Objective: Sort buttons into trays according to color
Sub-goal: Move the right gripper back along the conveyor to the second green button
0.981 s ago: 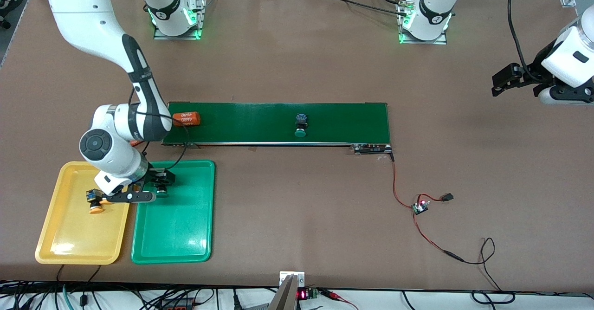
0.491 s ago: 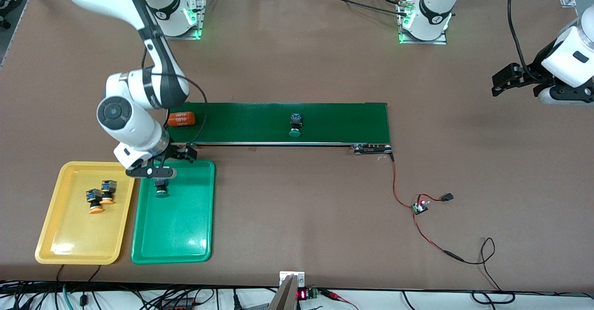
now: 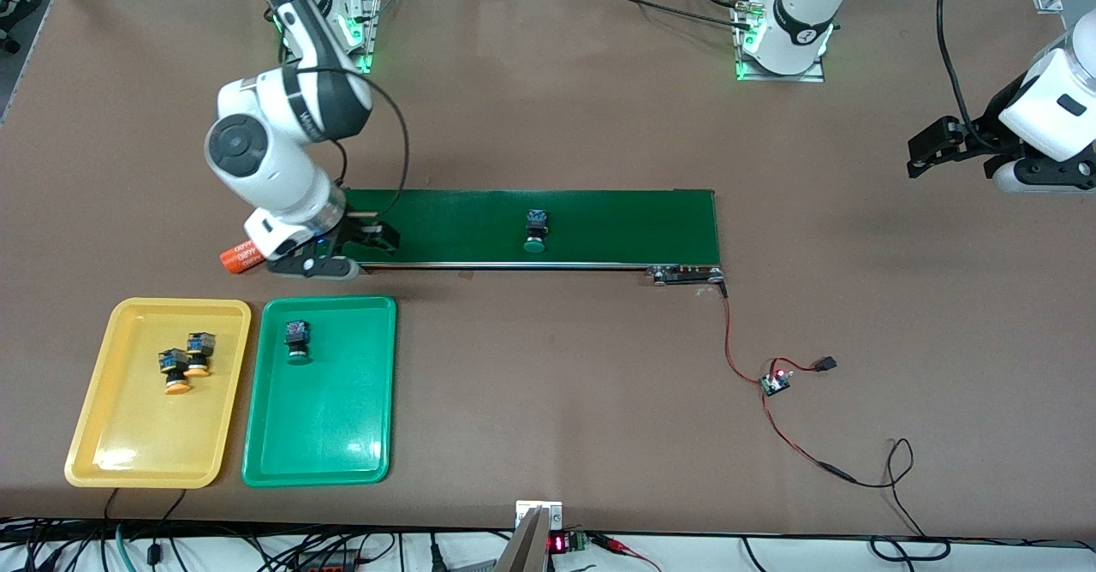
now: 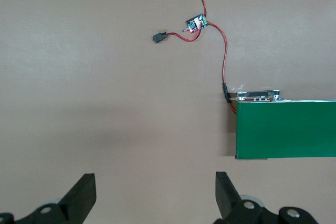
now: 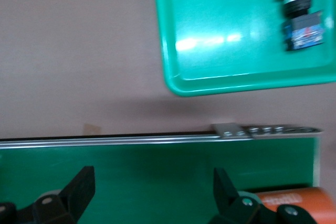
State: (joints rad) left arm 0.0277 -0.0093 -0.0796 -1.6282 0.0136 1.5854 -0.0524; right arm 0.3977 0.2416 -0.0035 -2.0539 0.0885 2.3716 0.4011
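Two yellow-orange-capped buttons (image 3: 183,360) lie together in the yellow tray (image 3: 128,456). One green-capped button (image 3: 296,341) lies in the green tray (image 3: 342,435), and shows in the right wrist view (image 5: 299,17). Another green-capped button (image 3: 536,231) sits on the dark-green belt (image 3: 616,225). My right gripper (image 3: 342,251) is open and empty over the belt's end toward the right arm's side; its view shows the belt (image 5: 157,177) under the fingers. My left gripper (image 3: 942,148) is open and empty, waiting off the table's end; its view shows the belt's end and a red wire with a small circuit board.
An orange cylinder (image 3: 242,257) with white numbers lies off the belt's end, partly under the right wrist. A red-and-black wire with a small circuit board (image 3: 777,380) runs from the belt's other end (image 4: 283,135) toward the front camera.
My right gripper has left the green tray, rising and moving away from the front camera to the belt's end. The belt's green button and orange cylinder shifted toward the right arm's end.
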